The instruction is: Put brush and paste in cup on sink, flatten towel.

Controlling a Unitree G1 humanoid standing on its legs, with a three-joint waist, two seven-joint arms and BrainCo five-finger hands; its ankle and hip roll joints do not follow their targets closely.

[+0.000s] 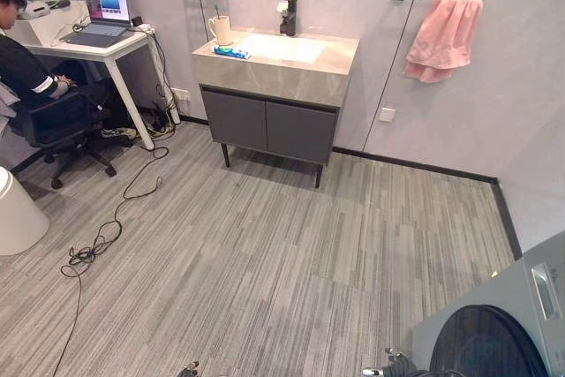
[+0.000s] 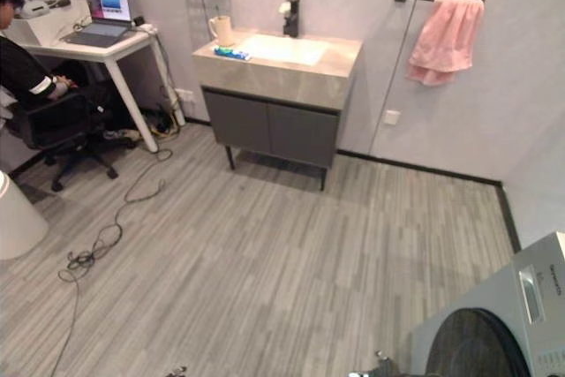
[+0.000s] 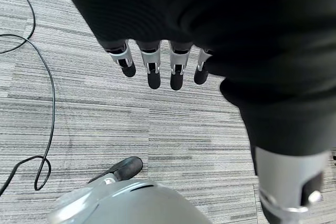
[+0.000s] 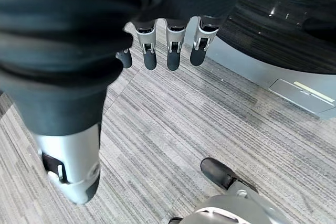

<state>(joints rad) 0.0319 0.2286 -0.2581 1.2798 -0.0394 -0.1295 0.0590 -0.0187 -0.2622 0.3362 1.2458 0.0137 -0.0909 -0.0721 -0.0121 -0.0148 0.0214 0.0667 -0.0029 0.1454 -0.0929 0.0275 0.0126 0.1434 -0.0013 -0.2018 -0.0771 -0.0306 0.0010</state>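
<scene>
Beige cup point(image 1: 220, 29) stood on the stone counter point(image 1: 265, 68), blue toothpaste tube point(image 1: 229, 52) lying just beside it. Crumpled pink towel point(image 1: 441, 37) hung beside the counter. Left hand point(image 3: 157, 66) and right hand point(image 4: 168, 51) hung empty, fingers straight.

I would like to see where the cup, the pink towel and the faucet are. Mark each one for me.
cup point(image 1: 220, 29), left eye view, on the middle of its side wall.
pink towel point(image 1: 441, 34), left eye view, on the middle of the bunched hanging cloth.
faucet point(image 1: 290, 17), left eye view, on its dark upright body.
</scene>
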